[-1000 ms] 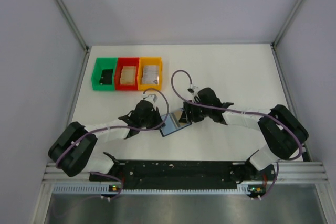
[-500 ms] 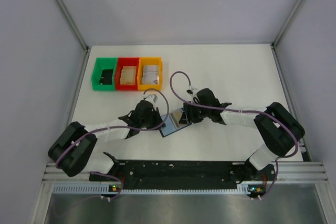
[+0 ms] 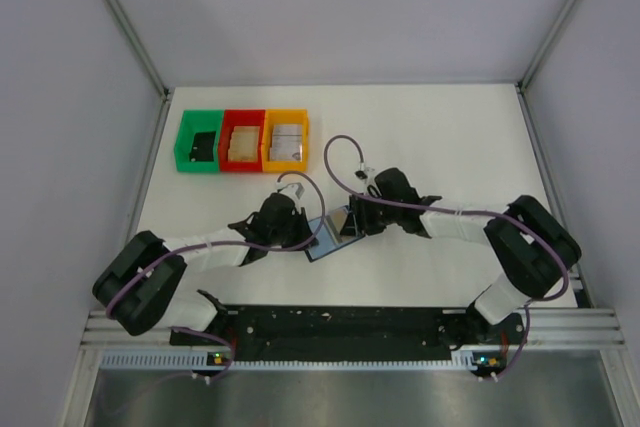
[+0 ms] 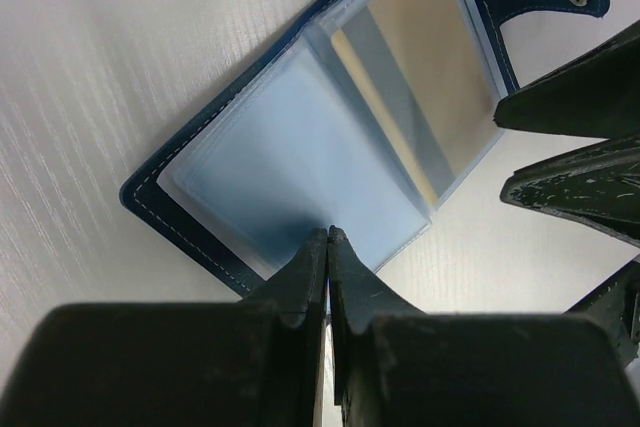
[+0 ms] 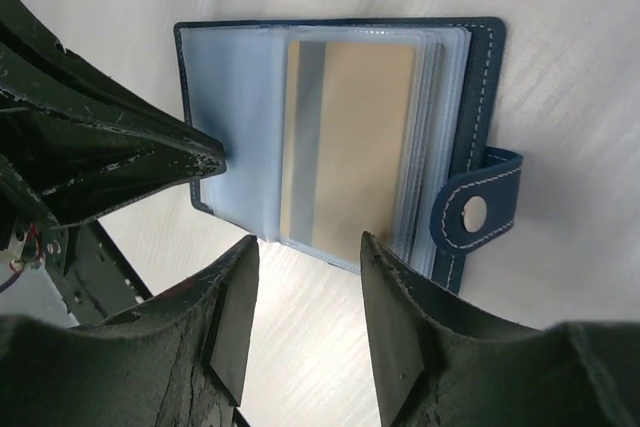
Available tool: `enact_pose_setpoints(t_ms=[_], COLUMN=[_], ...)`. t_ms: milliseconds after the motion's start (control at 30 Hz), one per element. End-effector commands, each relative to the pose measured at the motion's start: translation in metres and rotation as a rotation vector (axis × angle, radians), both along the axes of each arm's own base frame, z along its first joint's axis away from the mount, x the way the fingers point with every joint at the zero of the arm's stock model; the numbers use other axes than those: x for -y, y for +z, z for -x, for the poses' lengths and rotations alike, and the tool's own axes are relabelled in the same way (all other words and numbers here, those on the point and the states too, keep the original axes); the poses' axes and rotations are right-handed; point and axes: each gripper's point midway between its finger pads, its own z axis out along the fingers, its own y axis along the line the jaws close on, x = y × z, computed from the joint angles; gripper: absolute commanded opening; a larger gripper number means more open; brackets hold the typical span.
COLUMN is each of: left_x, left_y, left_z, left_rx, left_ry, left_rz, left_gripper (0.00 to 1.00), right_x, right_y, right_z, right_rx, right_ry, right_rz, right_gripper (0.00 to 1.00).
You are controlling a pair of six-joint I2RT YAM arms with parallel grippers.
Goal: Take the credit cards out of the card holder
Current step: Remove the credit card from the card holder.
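The card holder [image 3: 328, 234] lies open on the white table, dark blue with clear sleeves [image 4: 290, 162] and a snap tab [image 5: 470, 212]. A credit card [image 5: 350, 142], tan with a silvery stripe, sits inside the right-hand sleeve [image 4: 420, 77]. My left gripper [image 4: 328, 233] is shut, and its tips rest on the near edge of the empty left sleeve. My right gripper [image 5: 308, 242] hovers open just off the card's short end, one finger on each side, with nothing between them. In the top view both grippers [image 3: 305, 230] [image 3: 350, 219] meet over the holder.
Three small bins stand at the back left: green [image 3: 184, 150], red [image 3: 225, 147] and orange [image 3: 304, 142], each with flat items inside. The arms' base rail [image 3: 340, 322] runs along the near edge. Frame posts rise at the table's back corners.
My right gripper's jaws have narrowed and it has edged left toward the holder. My left gripper stays shut and has shifted slightly toward the holder.
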Motion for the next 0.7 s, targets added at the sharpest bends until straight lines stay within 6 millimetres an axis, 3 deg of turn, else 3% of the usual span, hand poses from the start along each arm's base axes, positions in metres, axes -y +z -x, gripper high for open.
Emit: enact_pose_setpoints(t_ms=[0,233,667], left_x=[-0.001,-0.003,-0.003], left_y=[0.003,0.004,0.003], left_z=[-0.001,-0.002,-0.002], left_rx=[0.009,0.012,0.007], left_ry=[0.006,0.01,0.005], left_rz=[-0.012,-0.031,-0.032], left_gripper=[0.05,0.04,0.04], right_x=[0.001,0.0,-0.005], right_y=[0.038,0.04,0.01], right_z=[-0.016,-0.015,-0.012], right_rx=[0.131,0.119,0.048], right_ry=[-0.036,-0.03,-0.017], right_rz=[-0.001,0.003,0.047], right_gripper=[0.46,0.46,0.46])
